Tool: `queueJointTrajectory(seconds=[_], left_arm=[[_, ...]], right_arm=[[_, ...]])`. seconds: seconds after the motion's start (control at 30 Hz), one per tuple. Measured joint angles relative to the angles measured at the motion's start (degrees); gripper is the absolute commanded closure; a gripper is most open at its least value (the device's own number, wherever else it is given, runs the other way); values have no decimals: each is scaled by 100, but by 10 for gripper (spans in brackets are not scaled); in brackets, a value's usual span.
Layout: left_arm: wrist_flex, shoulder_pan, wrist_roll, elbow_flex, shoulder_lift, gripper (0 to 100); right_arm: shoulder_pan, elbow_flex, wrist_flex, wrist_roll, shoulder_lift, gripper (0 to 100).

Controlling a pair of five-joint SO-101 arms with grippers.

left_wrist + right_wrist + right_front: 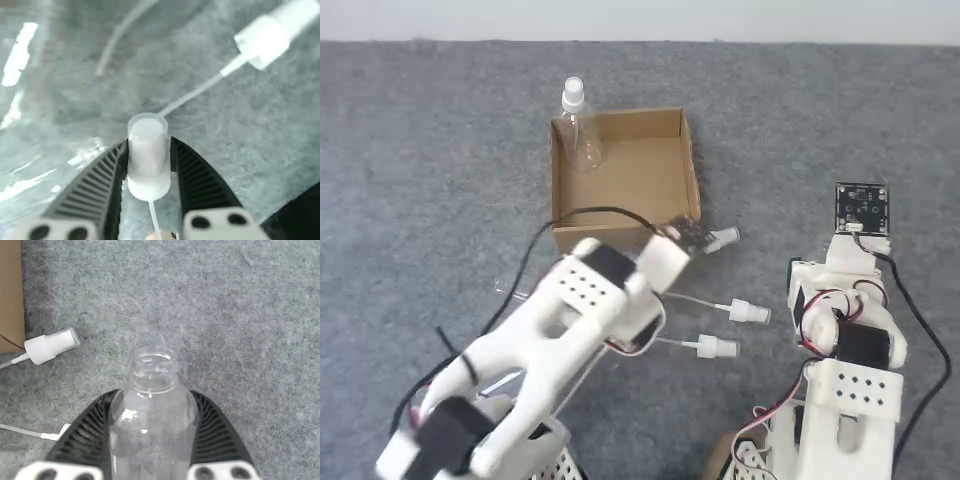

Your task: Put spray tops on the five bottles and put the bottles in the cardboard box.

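— What does your left claw hold?
— My left claw is clamped on a spray top, with the fingers pressed to both sides of its white cap, above the grey worktop.
— And the right?
— My right claw is closed around an open-necked bottle, gripping its shoulders.
— The rest?
— A capped bottle stands in a back corner of the cardboard box. Three loose spray tops lie on the worktop near the box.
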Motion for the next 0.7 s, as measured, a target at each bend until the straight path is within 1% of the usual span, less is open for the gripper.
queueJointTrajectory(seconds=[0.17,0.47,0.53,0.63,0.7], left_arm=[[26,-281,0,0,-598,988],[35,-703,0,0,-1512,988],[35,-712,44,0,-1758,988],[35,-712,308,0,-2136,988],[35,-712,360,0,-2374,988]], right_arm=[[-404,0,0,-18,0,975],[-826,0,70,-53,0,974],[-932,0,70,-246,0,974],[-1143,0,70,-607,0,974],[-1275,0,70,-721,0,974]])
